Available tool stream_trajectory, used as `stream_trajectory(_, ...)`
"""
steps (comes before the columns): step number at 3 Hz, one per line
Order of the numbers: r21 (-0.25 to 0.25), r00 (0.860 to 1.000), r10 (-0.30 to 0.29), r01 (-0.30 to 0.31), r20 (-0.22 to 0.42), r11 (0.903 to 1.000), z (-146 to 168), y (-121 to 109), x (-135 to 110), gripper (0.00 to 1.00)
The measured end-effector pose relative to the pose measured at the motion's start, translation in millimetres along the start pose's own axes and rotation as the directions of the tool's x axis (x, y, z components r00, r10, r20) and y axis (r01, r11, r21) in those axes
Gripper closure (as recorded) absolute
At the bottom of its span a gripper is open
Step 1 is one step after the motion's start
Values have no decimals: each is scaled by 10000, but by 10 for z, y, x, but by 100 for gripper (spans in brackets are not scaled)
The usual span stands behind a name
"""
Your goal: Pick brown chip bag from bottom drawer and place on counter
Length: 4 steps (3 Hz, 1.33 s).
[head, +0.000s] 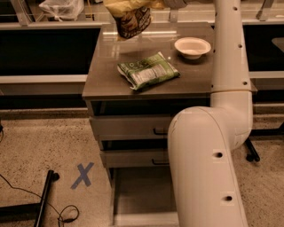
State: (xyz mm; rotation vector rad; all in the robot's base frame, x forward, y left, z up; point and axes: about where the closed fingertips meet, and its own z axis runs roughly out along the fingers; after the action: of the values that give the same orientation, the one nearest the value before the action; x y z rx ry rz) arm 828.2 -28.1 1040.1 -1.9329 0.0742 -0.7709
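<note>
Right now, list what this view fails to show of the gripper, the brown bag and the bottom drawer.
- The gripper, at the top edge over the back of the counter: mostly cut off by the frame.
- The brown chip bag: its top is cut off by the same edge; whether it touches the counter is unclear.
- The bottom drawer: right side hidden behind the arm, front cut off by the lower edge.

Robot lab: taped floor cross (82, 175), cables (25, 194); gripper (166, 3) above counter (106, 76).

A green-and-white snack bag (148, 71) lies flat on the tabletop (106, 75); a white bowl (192, 46) stands apart, farther back. On the floor (44, 142), a blue tape X (83, 175).
</note>
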Motion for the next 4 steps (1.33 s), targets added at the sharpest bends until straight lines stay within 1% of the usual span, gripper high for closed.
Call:
stream_trajectory(1, -570, 9981, 129, -163, -598, 9982, 42, 286, 155, 85)
stream_trajectory(2, -2080, 9956, -42, -155, -941, 9780, 212, 767, 223, 54)
stream_trajectory(3, -2941, 9973, 203, -403, -709, 9549, 333, 1093, 121, 31)
stream_trajectory(4, -3489, 9916, 1079, -767, 708, 9340, 563, 1138, -357, 1)
